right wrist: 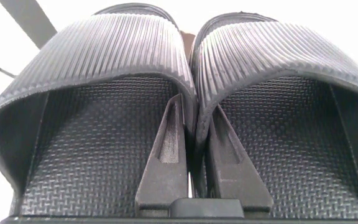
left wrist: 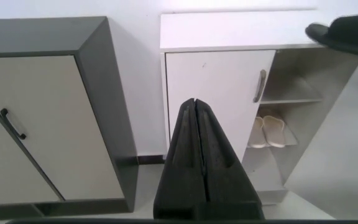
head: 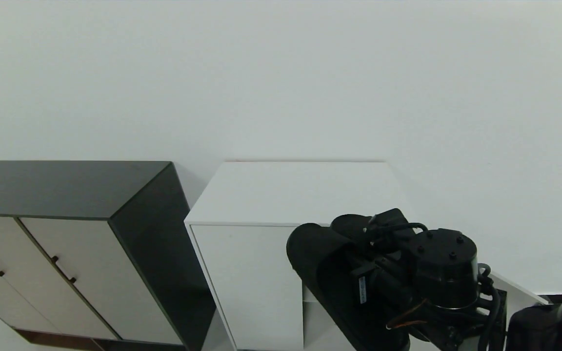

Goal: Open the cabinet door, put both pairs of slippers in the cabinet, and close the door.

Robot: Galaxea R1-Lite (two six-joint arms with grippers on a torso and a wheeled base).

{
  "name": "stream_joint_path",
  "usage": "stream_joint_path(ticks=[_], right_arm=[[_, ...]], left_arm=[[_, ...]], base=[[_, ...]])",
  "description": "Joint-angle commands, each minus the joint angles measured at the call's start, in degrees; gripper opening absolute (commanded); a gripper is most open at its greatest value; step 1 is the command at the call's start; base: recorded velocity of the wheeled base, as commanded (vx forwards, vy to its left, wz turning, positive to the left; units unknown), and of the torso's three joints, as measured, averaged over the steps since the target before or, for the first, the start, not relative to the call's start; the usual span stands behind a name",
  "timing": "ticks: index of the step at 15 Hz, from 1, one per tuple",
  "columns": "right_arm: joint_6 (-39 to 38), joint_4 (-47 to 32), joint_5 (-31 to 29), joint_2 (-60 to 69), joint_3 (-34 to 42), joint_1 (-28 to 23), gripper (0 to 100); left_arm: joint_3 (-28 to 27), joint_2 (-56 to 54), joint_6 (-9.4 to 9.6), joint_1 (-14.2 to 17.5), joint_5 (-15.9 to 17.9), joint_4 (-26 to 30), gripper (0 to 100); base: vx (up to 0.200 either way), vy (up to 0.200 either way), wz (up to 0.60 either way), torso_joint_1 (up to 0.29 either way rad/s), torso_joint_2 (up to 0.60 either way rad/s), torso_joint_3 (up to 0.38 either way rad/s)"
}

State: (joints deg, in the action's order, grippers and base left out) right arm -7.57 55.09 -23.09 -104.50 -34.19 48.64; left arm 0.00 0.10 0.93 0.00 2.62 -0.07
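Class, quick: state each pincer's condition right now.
Left pincer: closed, empty.
Right pincer: closed on the black slippers.

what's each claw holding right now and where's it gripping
Right claw pinches the black slippers by their touching inner edges. Left claw is shut, empty.

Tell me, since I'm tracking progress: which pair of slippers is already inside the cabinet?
The white pair, on a shelf inside the white cabinet. The black pair is outside, clamped in the right gripper.
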Motion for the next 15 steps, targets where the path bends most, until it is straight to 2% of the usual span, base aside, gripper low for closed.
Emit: stream_joint_path(ticks=[1,4,11,15], right_arm=[[0.01,0.11,-0.2,2.63,1.59,0.84,0],[0.01,0.19,-2.84,4.04,4.49,3.04,0],[-0.34,1.42,-3.01,4.21,6.16,3.48,0],[-0.16,2.57,-2.93,3.78,6.51,3.57,0]], left_arm=[[0.0,-0.01,0.04,0.0,0.02,-0.01,0],[0.0,-0.01,0.04,0.09,0.02,-0.01,0],[0.0,-0.01,0.04,0.09,0.02,-0.01,0],[0.0,-0.01,0.04,0.0,0.02,-0.01,0]], base=[[0.0,0.0,0.0,0.0,0.0,0.0],[0.0,0.0,0.0,0.0,0.0,0.0],[0.0,0.0,0.0,-0.007,0.01,0.009],[0.0,0.0,0.0,-0.141,0.33,0.176]])
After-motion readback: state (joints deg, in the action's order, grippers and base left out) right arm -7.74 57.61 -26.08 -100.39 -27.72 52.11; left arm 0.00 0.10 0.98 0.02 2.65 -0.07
